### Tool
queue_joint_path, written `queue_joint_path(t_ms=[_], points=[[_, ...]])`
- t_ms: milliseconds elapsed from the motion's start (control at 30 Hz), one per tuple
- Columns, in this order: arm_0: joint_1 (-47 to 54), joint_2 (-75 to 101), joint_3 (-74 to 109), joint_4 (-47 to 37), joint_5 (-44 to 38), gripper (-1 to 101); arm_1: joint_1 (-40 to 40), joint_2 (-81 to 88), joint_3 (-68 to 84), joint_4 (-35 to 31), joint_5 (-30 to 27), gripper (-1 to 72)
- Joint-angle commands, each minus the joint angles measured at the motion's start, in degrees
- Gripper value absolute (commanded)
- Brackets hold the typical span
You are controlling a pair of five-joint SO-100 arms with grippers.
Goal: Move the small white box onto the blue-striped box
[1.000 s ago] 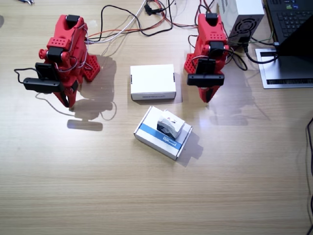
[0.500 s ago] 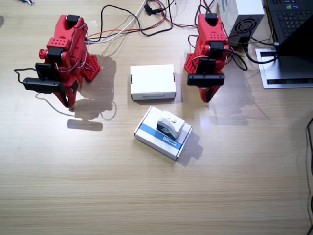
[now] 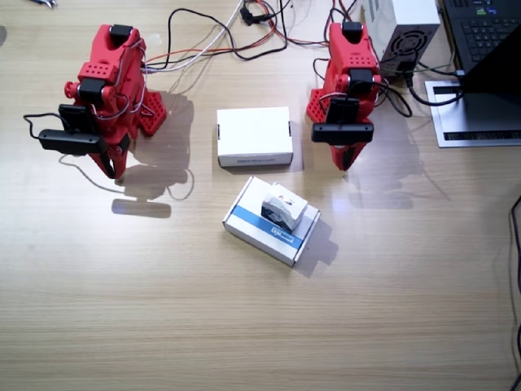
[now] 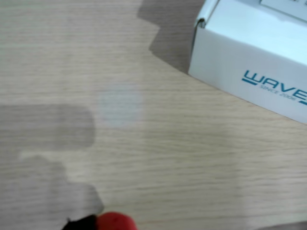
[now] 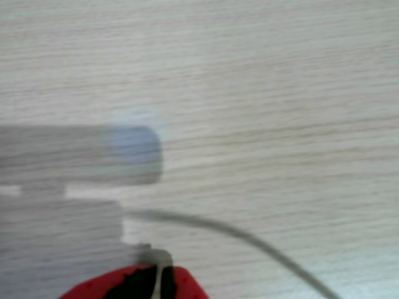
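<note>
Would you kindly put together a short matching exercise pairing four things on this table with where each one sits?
Things:
1. small white box
2. blue-striped box
3. plain white box
4. left arm

Places:
A. flat on the table between the two arms
B. resting on top of another box
C. beside the grey unit at the far edge
D. on the table, nearest the front edge, carrying something

Pairs: 1-B, 2-D, 3-A, 4-C

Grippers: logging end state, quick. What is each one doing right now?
Left gripper: empty, clear of both boxes; open or shut cannot be told.
Right gripper: empty, open or shut cannot be told.
</note>
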Motion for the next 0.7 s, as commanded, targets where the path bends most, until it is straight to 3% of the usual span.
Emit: queue_joint_path(t_ms=[0, 667], points=[[-1.0, 1.6, -1.0, 0.8, 1.2, 0, 0.1, 1.4, -0.6, 1.1, 0.4, 0.2], [-1.1, 1.6, -1.0, 0.2, 0.8, 0, 0.0, 1.4, -0.6, 1.1, 0.4, 0.2]])
